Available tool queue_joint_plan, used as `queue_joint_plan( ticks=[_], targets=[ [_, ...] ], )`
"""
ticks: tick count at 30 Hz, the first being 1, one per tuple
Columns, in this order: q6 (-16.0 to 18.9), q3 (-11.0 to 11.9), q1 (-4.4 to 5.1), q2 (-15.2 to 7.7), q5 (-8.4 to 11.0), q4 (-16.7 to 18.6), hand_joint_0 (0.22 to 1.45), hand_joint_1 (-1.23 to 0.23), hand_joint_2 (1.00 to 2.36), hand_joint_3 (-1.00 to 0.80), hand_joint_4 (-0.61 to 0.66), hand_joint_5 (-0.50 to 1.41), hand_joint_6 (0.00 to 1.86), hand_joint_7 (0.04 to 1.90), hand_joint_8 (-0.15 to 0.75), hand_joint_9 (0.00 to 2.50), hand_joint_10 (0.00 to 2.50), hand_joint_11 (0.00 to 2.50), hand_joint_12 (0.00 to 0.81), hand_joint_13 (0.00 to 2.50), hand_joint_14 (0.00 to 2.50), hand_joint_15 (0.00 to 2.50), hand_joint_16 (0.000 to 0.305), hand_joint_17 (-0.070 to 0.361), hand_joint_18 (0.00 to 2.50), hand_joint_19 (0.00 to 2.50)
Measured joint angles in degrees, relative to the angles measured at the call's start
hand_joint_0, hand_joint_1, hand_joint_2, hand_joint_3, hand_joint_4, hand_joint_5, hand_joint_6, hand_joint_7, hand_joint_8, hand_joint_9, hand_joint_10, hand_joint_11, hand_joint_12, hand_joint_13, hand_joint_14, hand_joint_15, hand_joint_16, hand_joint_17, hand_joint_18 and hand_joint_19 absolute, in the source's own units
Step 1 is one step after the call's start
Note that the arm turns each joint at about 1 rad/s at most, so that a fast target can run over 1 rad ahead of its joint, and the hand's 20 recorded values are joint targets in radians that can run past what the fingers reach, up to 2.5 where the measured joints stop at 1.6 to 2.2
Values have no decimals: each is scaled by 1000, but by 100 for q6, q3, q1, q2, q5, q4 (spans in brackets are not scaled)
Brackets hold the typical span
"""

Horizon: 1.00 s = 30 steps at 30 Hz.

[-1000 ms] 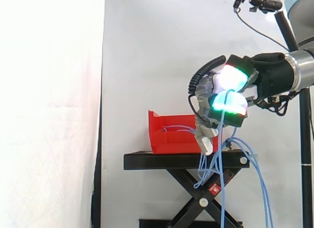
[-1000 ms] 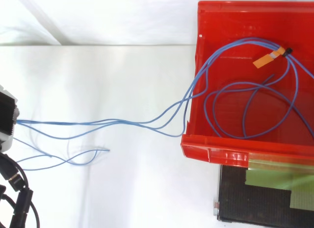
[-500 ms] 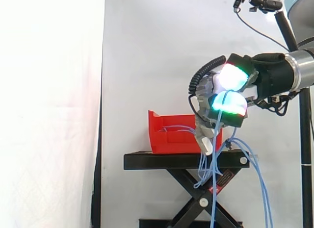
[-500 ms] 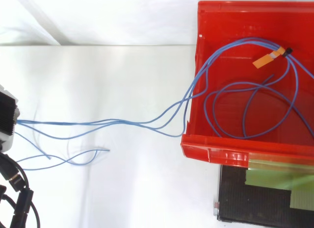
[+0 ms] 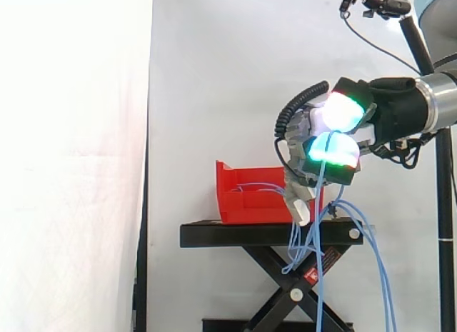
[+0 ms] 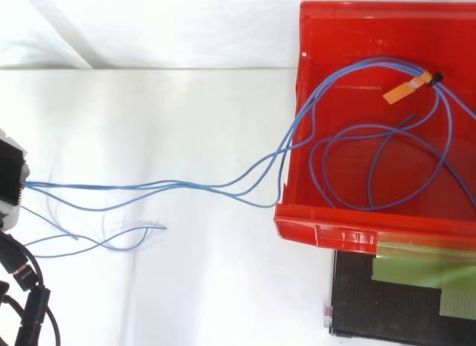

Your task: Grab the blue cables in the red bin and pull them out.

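White curtain behind us, and we see the hand (image 5: 334, 152) clenched round the blue cables (image 6: 149, 188), well apart from the red bin (image 6: 320, 231). Strands run straight back over the bin's facing wall to loops coiled inside, so we'd pull directly away along that line.

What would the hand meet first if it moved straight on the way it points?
Probably the red bin: the hand, shut on the blue cables, points toward it, its lowest fingers near the bin's base height. Depth is unclear.

Robot hand (image 5: 378, 118) aloft, fingers (image 5: 335, 112) curled.
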Motion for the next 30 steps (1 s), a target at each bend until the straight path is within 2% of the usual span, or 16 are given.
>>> queue_joint_plan(
  ticks=[14,30],
  targets=[
    [1,0,7,0,0,0,750,-904,1000,-1000,277,920,335,653,297,947,24,719,354,789,23,595,44,100,514,624],
    [1,-1,15,0,0,0,808,-947,1000,-1000,252,900,467,605,287,953,26,717,340,793,24,597,42,95,510,628]
  ],
)
